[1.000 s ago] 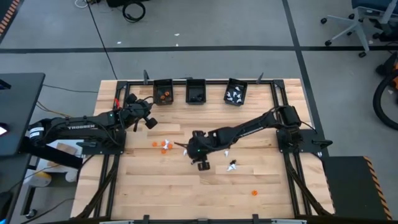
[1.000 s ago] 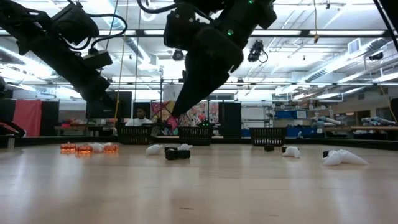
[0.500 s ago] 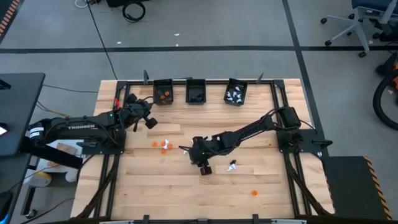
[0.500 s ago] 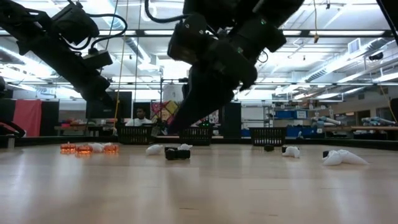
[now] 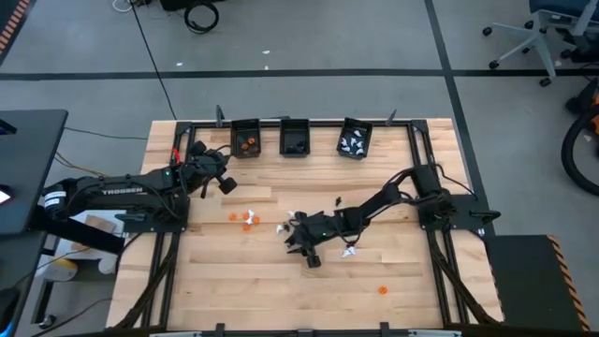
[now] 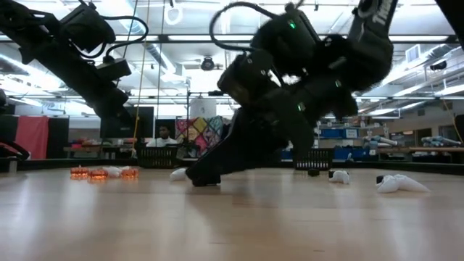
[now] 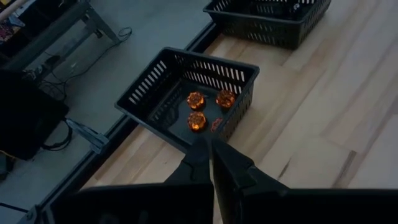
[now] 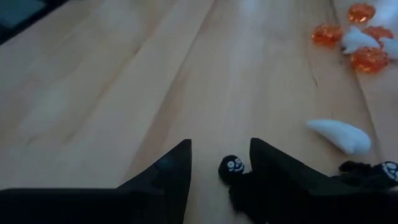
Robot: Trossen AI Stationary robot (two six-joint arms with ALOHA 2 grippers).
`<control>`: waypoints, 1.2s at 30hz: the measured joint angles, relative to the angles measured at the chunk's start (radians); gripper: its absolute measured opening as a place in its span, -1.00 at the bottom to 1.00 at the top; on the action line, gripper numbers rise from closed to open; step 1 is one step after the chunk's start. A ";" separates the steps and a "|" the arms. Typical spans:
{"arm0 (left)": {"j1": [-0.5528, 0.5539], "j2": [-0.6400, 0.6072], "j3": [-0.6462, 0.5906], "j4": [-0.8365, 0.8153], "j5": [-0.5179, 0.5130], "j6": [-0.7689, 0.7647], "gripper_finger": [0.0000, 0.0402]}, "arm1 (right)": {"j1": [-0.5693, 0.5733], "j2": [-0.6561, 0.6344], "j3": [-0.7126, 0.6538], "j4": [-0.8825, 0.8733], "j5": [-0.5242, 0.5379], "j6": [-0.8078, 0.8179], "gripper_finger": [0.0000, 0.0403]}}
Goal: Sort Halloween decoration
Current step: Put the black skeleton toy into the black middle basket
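Right claw (image 8: 219,163) is down on the light wooden tabletop (image 5: 234,281), fingers apart around a tiny black skull-faced trinket (image 8: 231,167); white and orange trinkets (image 8: 356,42) lie scattered nearby. Left claw (image 7: 210,147), pinched together, hangs over a small black slatted bin (image 7: 186,93) holding four orange pumpkin trinkets (image 7: 205,109).

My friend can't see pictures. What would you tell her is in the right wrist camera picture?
The right gripper is open, low over the wooden table, with a tiny black trinket with a white face between its fingers. Farther off lie a white trinket and a cluster of orange and white ones.
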 joint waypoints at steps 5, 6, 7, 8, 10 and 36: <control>0.000 0.001 0.000 0.005 0.000 0.000 -1.00 | -0.001 0.069 0.001 0.080 0.024 -0.001 -0.21; 0.000 0.000 0.000 0.005 0.000 0.001 -1.00 | -0.001 0.071 0.000 0.092 0.028 -0.002 -0.23; 0.000 0.000 0.000 0.005 0.000 0.001 -1.00 | 0.000 0.071 0.001 0.073 0.032 -0.001 -0.26; 0.000 0.000 0.000 0.005 0.000 0.001 -1.00 | 0.000 0.071 0.001 0.061 0.038 -0.001 -0.30; 0.000 0.000 0.000 0.005 0.000 0.003 -1.00 | 0.001 0.062 0.002 0.048 0.059 0.000 -0.38; -0.001 0.000 0.000 -0.005 0.000 0.004 -1.00 | -0.103 -0.290 -0.027 -0.487 0.270 -0.068 -0.76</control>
